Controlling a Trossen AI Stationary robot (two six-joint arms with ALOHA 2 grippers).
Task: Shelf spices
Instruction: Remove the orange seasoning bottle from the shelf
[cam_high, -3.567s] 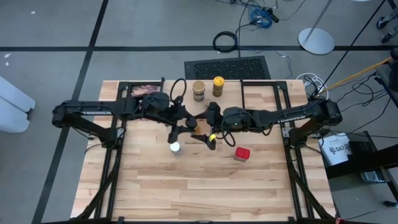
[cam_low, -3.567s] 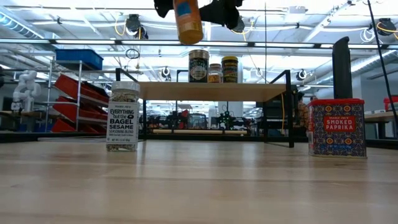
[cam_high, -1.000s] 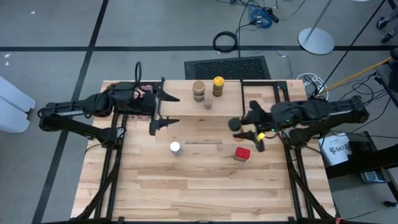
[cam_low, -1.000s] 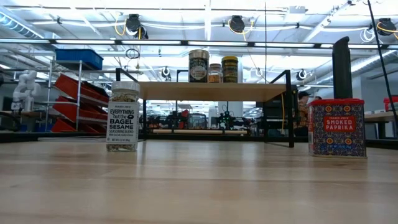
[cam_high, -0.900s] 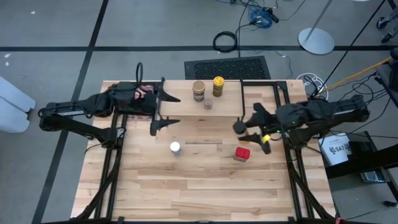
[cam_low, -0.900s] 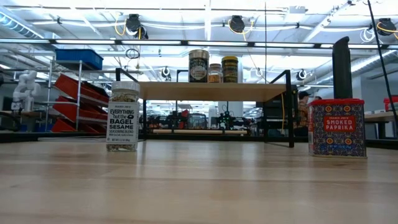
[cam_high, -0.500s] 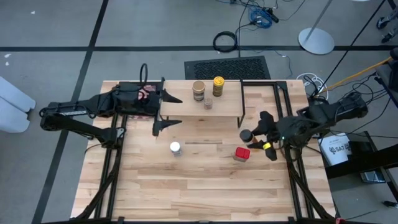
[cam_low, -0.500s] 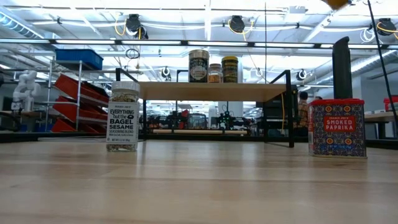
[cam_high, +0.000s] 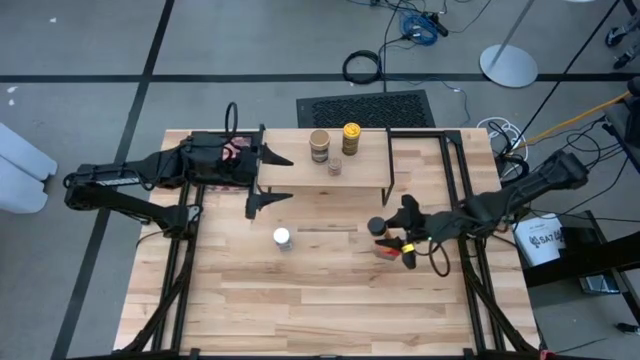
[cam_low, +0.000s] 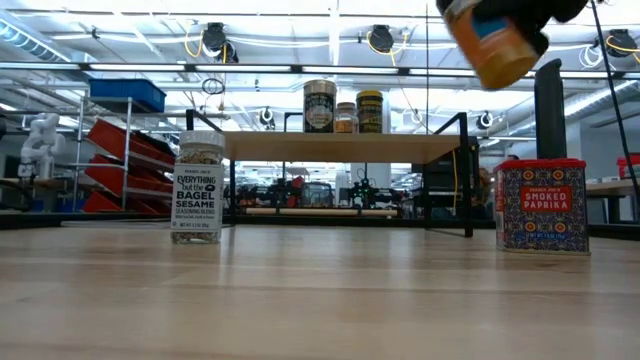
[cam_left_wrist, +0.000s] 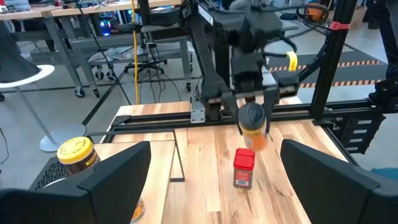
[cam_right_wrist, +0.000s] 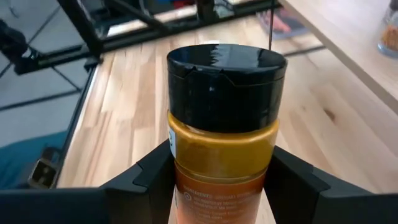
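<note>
Two readable labels (cam_low: 198, 195): sesame, paprika (cam_low: 541, 206)

The right hand (cam_high: 398, 238), clamped on the dark-lidded orange jar (cam_high: 377, 227), is no longer at the middle of the tabletop (cam_high: 300, 300); it now hangs over the red box (cam_high: 384, 250), jar tilted in the low view. The left hand (cam_high: 268, 180) is drawn back from the centre to the shelf's (cam_high: 300, 176) left end.
</note>
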